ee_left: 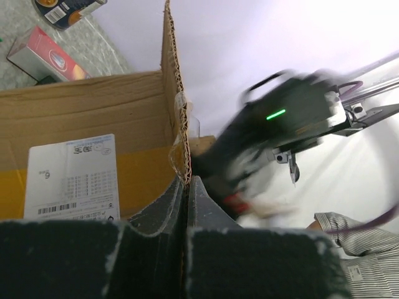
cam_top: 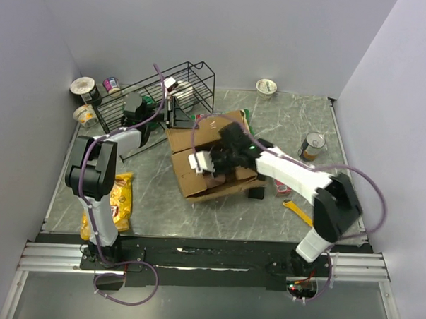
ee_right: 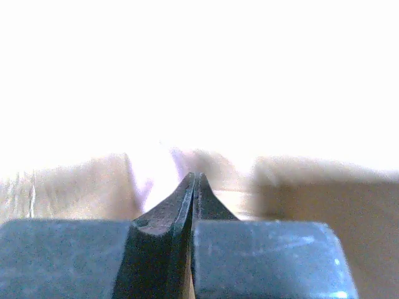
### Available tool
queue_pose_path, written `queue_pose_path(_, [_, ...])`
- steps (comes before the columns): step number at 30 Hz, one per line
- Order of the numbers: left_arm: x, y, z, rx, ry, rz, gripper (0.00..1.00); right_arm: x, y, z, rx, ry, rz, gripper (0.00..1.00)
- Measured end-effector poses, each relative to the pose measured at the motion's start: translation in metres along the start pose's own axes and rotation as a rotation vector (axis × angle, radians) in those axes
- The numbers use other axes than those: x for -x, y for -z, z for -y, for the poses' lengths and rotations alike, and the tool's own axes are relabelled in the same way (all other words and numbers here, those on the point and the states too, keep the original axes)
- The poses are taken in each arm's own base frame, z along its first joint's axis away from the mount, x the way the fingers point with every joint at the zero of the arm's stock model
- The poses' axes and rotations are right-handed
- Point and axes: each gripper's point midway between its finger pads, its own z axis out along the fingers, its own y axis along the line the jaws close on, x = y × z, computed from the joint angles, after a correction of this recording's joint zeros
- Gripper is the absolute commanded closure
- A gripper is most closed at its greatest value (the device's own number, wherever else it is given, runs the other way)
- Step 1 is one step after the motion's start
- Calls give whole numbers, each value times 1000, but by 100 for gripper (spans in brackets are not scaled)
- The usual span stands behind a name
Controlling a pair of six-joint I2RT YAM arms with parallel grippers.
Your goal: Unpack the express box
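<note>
Brown corrugated cardboard express box [cam_top: 191,178] may tear or tip: left gripper [ee_left: 186,184] pinches its upright flap [ee_left: 171,93], right gripper [ee_right: 194,179], pressed together on nothing visible, sits over it.

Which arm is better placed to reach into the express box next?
Right. The right hand is over the open express box, shut and apparently empty. The left hand is pinching a flap edge, so it is probably best left holding it.
</note>
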Motion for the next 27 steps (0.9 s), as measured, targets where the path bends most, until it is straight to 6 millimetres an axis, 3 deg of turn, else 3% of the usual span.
queue_pose_path(4, [-1, 0, -3, 9, -12, -2, 99, 59, 66, 37, -177, 39, 130, 100])
queue_pose_path(8, [0, 0, -6, 33, -21, 9, 99, 107, 127, 51, -314, 78, 229, 100])
queue_pose_path(13, [0, 1, -1, 58, -58, 12, 99, 118, 158, 41, -383, 33, 253, 96])
queue_pose_path(17, [-2, 0, 2, 90, -99, 9, 99, 100, 146, 26, -361, -32, 223, 55])
queue_pose_path(23, [-11, -8, 9, 116, -154, -11, 99, 45, 63, 4, -167, -143, 81, 32])
queue_pose_path(27, [-29, -17, 14, 101, -150, -45, 99, 2, 15, -28, -51, -155, -27, 24])
